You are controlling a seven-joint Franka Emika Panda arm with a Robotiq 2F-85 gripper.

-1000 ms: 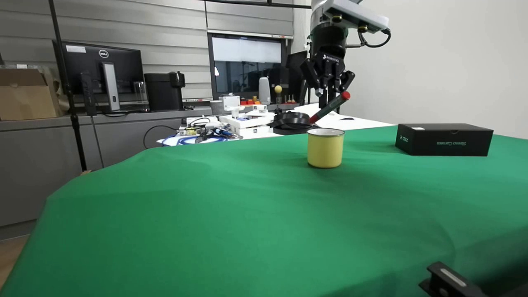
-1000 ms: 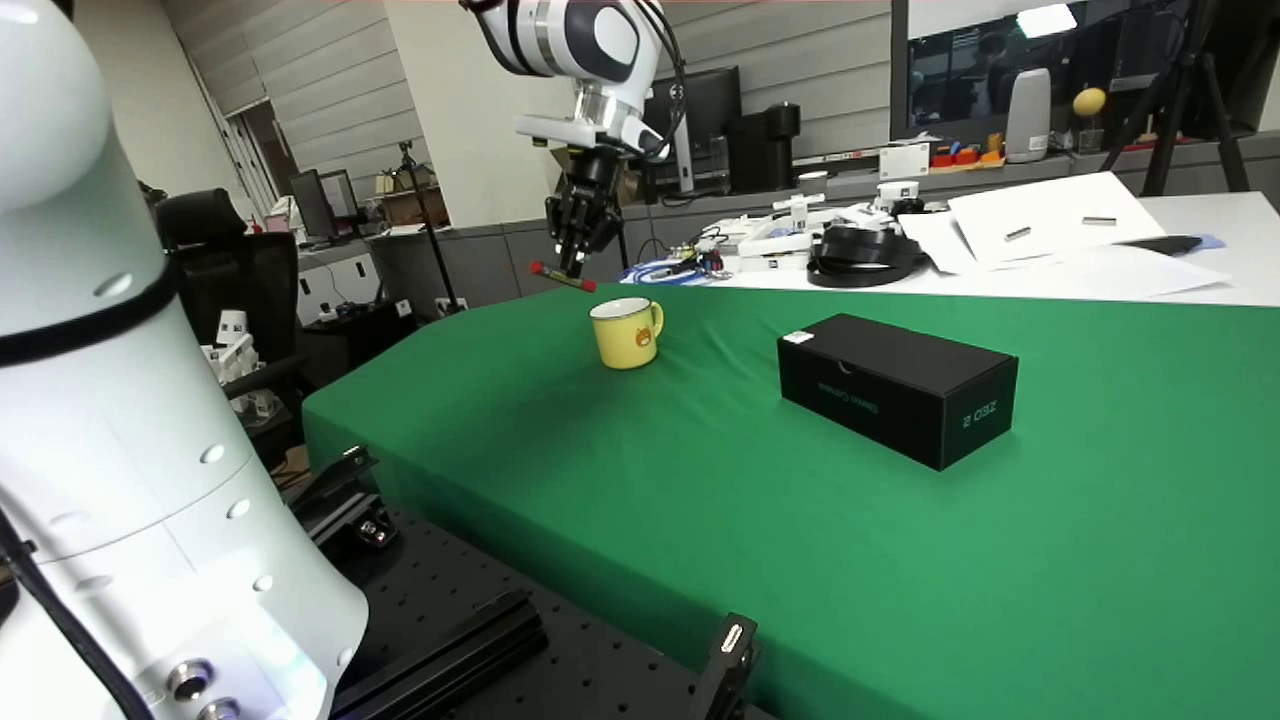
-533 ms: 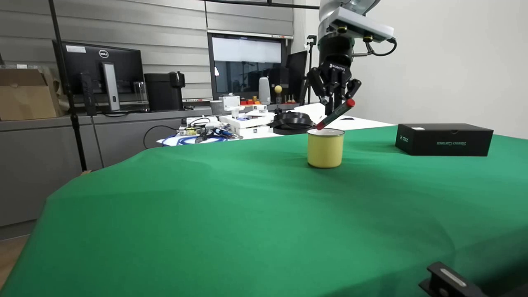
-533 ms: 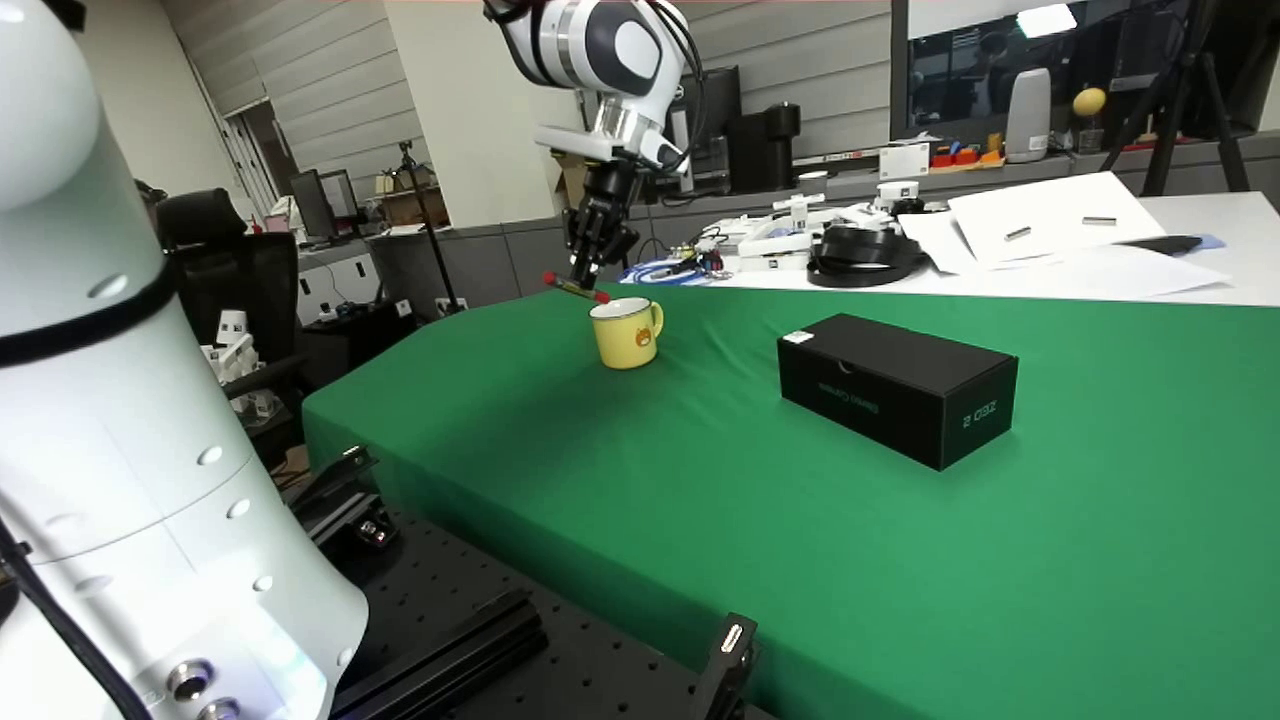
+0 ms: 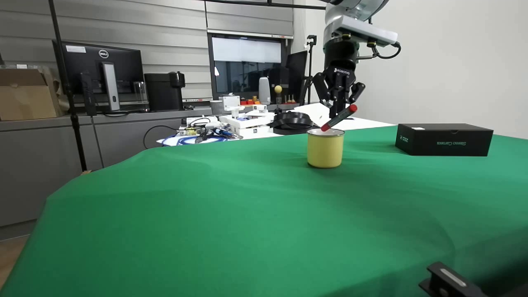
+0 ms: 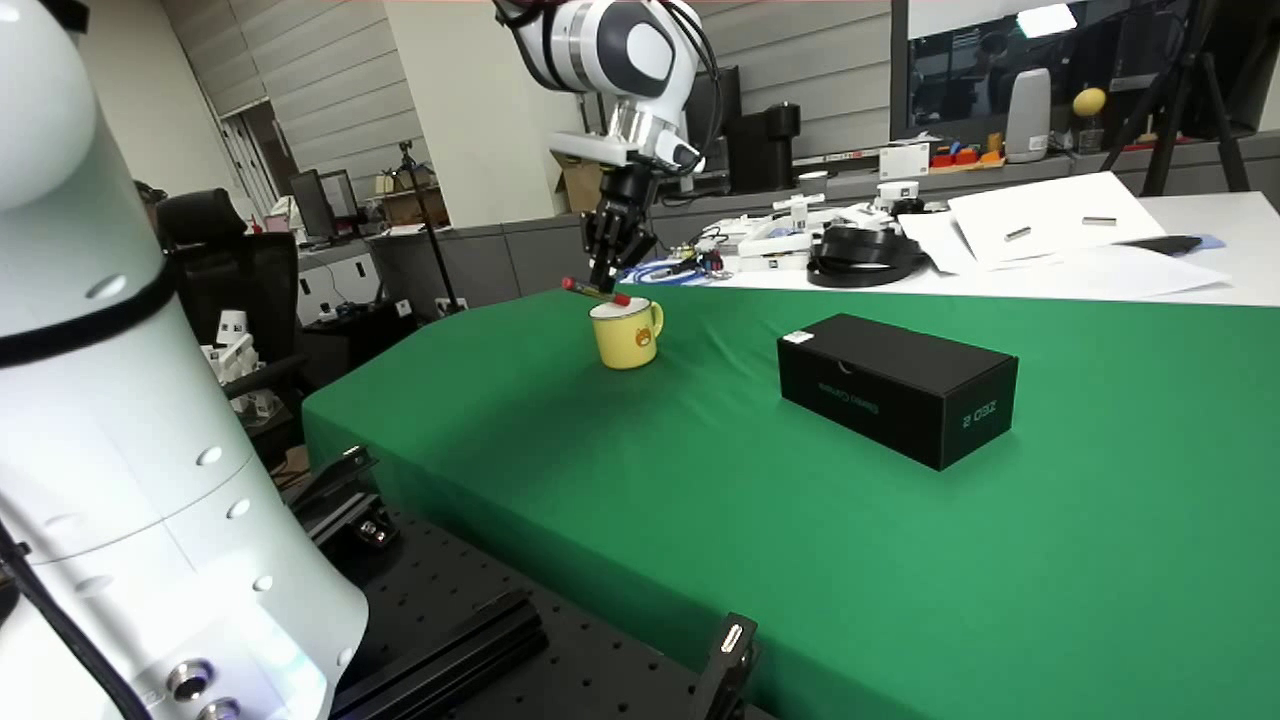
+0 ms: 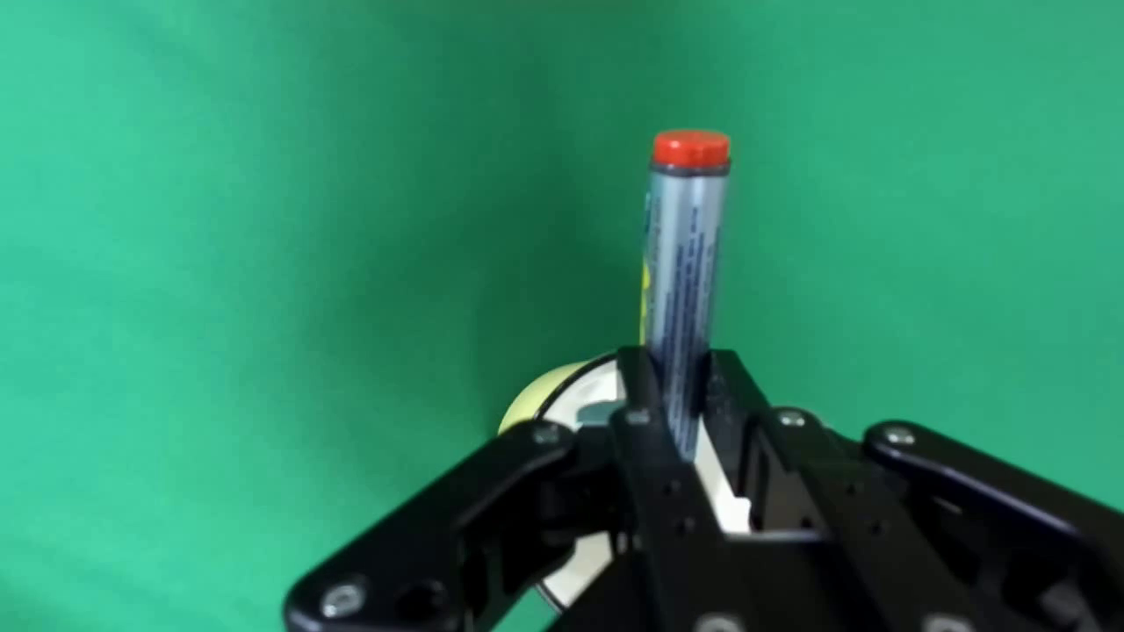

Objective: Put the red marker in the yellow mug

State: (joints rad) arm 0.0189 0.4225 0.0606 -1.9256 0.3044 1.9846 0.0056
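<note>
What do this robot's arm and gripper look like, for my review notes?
The arm is white and rounded, with dark grey patches. A pale bar is mounted above the gripper, and black cables loop beside both arm and bar. The gripper is black and angular, with white ROBOTIQ lettering and silvery screws.

Looking Like a Robotics Lab

Beyond the gripper point(image 6: 603, 282), in an exterior view, cables point(image 6: 655, 271) and white parts point(image 6: 778, 243) are cluttering a table point(image 6: 1243, 226). A box point(image 6: 885, 390) printed "Stereo Camera", a perforated board point(image 6: 590, 638) and an office chair point(image 6: 237, 285) are showing well apart from the gripper.
</note>
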